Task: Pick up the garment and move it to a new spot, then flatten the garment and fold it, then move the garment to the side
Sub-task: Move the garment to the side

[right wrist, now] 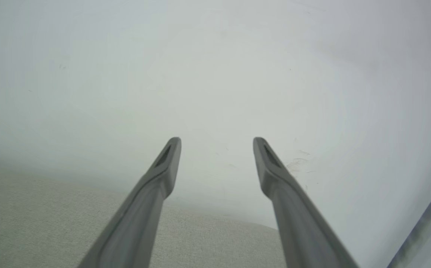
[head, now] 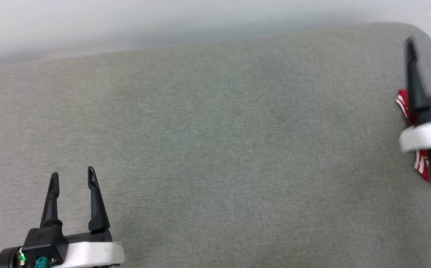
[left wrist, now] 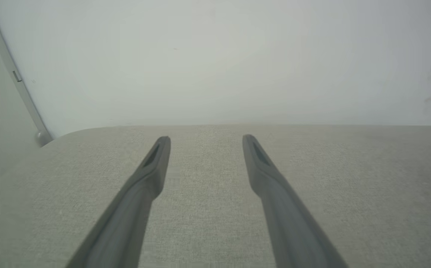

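dark fingers of the right claw (right wrist: 215, 143) stand wide apart with nothing between them, pointing past the counter's (head: 215, 149) far right corner toward the wall. just beneath its wrist lies the red shirt (head: 421, 163), at the counter's right edge and mostly hidden by the arm. my worry: so near that edge, the shirt could slip off, or snag on the wrist if the arm pulls away. the right arm is raised, fingers aimed at the far edge. the left claw (head: 72, 175), equally wide and empty, hovers by the near left corner.

One garment (head: 402, 101), one grey surface (head: 215, 149), two end effectors (left (head: 73, 172), right (right wrist: 216, 143)).
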Robot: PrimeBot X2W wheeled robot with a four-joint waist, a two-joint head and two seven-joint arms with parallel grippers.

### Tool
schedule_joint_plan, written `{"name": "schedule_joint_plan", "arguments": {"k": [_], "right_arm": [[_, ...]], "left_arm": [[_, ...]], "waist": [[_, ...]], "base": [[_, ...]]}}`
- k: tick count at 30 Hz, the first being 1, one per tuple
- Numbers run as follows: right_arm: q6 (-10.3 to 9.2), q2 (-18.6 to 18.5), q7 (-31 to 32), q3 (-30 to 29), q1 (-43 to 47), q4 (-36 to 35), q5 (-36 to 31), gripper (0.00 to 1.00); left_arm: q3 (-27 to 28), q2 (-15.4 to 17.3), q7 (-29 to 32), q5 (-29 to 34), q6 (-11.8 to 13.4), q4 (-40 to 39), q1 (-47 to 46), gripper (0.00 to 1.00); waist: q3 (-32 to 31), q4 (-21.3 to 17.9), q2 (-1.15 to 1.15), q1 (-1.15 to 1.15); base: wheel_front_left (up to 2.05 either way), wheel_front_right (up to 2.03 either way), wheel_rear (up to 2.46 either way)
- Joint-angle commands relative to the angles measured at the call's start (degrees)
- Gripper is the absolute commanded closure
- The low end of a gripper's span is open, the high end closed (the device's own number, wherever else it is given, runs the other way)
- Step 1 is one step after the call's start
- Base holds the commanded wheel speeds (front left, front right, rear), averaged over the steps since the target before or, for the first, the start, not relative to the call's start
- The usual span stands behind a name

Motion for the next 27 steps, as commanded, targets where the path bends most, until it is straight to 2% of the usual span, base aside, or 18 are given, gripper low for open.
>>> {"name": "schedule_joint_plan", "arguments": {"k": [1, 8, 17, 27], "right_arm": [[-0.07, 0.9, -0.06, -0.26, 2.0, -1.37, -0.58, 0.0], [-0.07, 7.46, -0.08, -0.96, 14.65, -7.6, -0.49, 0.0], [-0.06, 11.18, -0.08, -2.31, 26.65, -9.44, 1.45, 0.0], [-0.06, 13.65, -0.09, -1.16, 33.9, -10.91, 2.3, 0.0]], "left_arm": [[-0.05, -0.07, -0.13, -0.19, 0.03, 0.22, 0.63, 0.0], [-0.45, -0.08, -0.13, -0.75, -0.19, 1.83, 2.28, 0.0], [-0.52, -0.08, -0.13, -1.43, -0.11, 3.61, 4.87, 0.0], [-0.93, -0.08, -0.13, -2.1, -1.43, 4.98, 7.52, 0.0]], "waist": [[-1.78, 1.65, 0.0, 0.0], [-5.12, 3.61, 0.0, 0.0], [-9.29, 4.6, 0.0, 0.0], [-11.92, 5.11, 0.0, 0.0]], "base": [[0.0, 0.0, 0.0], [0.0, 0.0, 0.0], [0.0, 0.0, 0.0], [0.0, 0.0, 0.0]]}}
